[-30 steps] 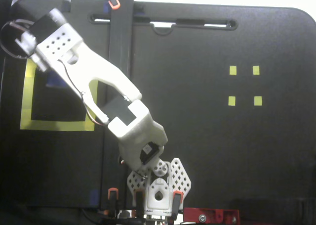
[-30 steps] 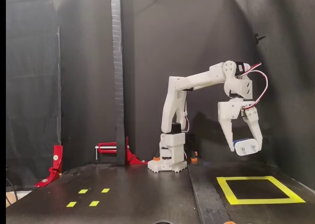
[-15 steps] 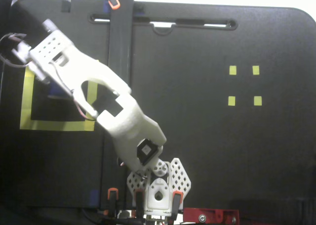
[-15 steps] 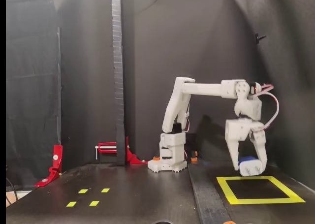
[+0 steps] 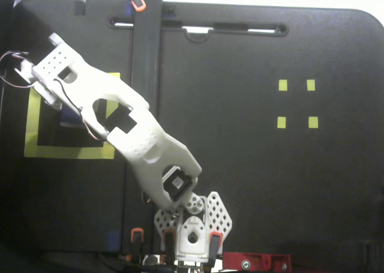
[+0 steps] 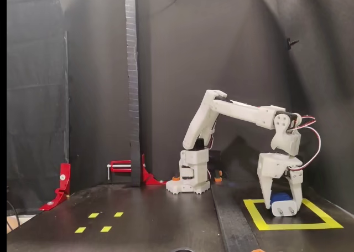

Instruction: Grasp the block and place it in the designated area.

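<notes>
Blue block [image 6: 281, 198] inside yellow-taped square [image 6: 257, 219]

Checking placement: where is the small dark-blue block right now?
In a fixed view, the small dark-blue block sits low at right, between the gripper's white fingers, over the yellow-tape square outline.

The arm [image 6: 238, 111] looks like matt white plastic (with perforated panels on top). The worktop [image 5: 252, 177] is a smooth black surface with a faint sheen. The designated area [image 6: 321, 225] is yellow tape. The block [image 6: 281, 198] seems glossy blue plastic. The clamps [image 6: 124, 166] look like red painted metal.
</notes>
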You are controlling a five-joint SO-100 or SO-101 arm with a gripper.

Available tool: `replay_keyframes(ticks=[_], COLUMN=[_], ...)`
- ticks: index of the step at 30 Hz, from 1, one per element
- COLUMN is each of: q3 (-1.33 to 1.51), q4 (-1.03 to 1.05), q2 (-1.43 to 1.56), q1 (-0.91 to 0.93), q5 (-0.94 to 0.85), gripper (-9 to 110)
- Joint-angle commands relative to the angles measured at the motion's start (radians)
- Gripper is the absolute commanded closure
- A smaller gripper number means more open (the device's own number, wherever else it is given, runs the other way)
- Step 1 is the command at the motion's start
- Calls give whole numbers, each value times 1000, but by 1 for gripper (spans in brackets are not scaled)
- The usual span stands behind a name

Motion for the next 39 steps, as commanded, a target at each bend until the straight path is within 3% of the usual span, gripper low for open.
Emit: replay_keyframes(ticks=[1,12,26,39], q3=[0,0,0,-2], q4=[-9,-9,0,0], q2=[-3,-2,2,12], q1=[-5,5,3,14], q5=[3,-2,-32,-49], gripper=[81,80,59,56])
